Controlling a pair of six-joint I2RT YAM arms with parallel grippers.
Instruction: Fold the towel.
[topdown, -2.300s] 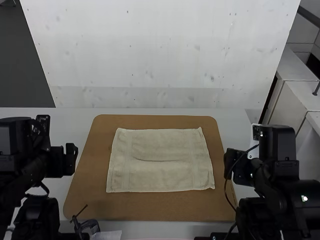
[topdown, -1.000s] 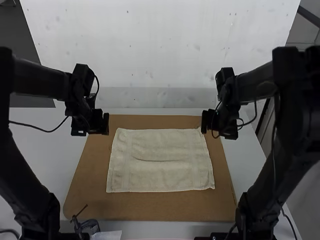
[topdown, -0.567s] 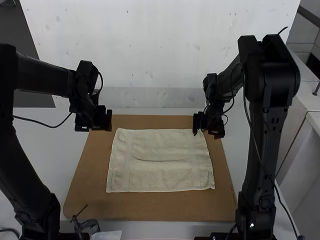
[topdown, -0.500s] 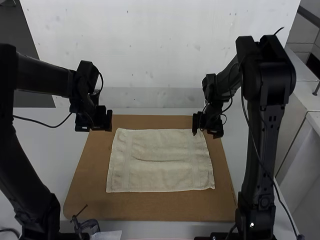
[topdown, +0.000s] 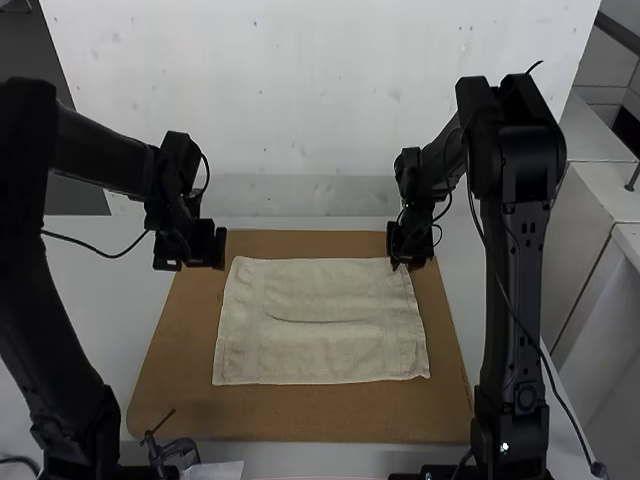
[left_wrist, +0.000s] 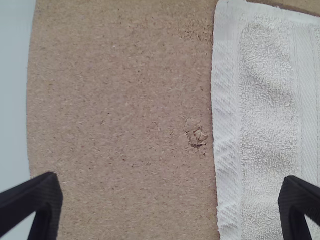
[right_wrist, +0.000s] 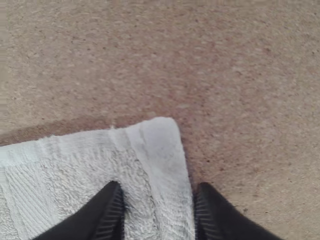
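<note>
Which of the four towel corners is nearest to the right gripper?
The far right corner of the towel, in the high view: the right gripper is beside it, its open fingers on either side of the edge. The other three lie farther off.

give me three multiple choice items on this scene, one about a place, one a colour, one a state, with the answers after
1. Where is the right gripper?
A. over the middle of the towel
B. at the towel's far right corner
C. at the towel's near left corner

2. What colour is the board under the towel?
A. brown
B. blue
C. black

3. How does the towel lie?
A. rolled up
B. bunched in a heap
C. spread out, with a slight crease

1. B: the high view has it at that corner, and the right wrist view has the corner just ahead of it.
2. A: the board shows brown around the towel in the high view.
3. C: its broad rectangle and short crease show in the high view.
</note>
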